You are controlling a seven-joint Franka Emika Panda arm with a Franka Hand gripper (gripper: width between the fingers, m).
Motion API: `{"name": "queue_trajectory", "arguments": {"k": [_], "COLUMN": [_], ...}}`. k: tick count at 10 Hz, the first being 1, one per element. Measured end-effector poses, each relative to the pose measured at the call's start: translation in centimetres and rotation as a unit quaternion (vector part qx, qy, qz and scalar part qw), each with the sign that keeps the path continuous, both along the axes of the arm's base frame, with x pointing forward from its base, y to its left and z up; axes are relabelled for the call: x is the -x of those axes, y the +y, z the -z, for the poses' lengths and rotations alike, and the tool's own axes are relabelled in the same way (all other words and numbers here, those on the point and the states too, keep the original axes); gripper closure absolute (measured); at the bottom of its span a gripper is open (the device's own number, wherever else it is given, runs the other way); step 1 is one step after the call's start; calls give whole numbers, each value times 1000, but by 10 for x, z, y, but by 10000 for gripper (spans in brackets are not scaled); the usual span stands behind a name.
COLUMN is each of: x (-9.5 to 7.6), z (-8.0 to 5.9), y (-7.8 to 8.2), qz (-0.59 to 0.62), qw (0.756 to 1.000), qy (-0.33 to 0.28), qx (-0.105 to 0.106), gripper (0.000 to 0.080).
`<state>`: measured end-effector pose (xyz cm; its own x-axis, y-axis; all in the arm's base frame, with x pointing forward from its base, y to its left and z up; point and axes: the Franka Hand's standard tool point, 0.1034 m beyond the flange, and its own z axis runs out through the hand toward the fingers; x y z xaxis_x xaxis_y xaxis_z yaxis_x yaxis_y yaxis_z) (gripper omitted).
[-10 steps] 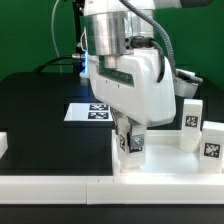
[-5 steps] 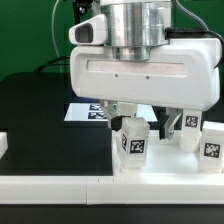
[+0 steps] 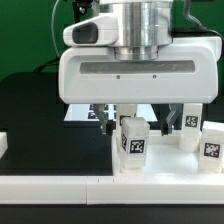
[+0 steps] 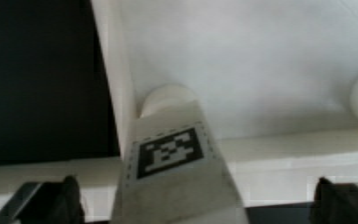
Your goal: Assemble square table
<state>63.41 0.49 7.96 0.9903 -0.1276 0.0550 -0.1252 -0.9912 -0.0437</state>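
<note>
On the exterior view's left you see the matte black desk (image 3: 30,110), and behind the arm the flat marker board (image 3: 82,113) is partly hidden. At center, the end effector (image 3: 128,122) hangs directly over a stubby white leg (image 3: 133,145) with a black-and-white tag, standing upright on the smooth square panel (image 3: 165,165). In the wrist view its dark fingertips (image 4: 48,200) sit wide apart either side of that leg; contact looks unlikely, though blur hampers judgement. Right of this leg stand two more legs (image 3: 191,122) (image 3: 212,142).
</note>
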Motion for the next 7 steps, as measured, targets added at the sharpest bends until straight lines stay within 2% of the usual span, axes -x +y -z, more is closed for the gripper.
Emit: {"name": "queue_trajectory", "arguments": {"k": [1, 2, 3, 6, 7], "x": [0, 0, 1, 1, 2], "z": [0, 0, 1, 2, 3], "y": [0, 0, -3, -2, -1], "qz": [7, 23, 56, 214, 295], "qw": [1000, 1000, 998, 977, 956], "qy": [1, 1, 3, 2, 3], "qx": [0, -1, -1, -4, -8], "gripper": [275, 414, 510, 510, 510]}}
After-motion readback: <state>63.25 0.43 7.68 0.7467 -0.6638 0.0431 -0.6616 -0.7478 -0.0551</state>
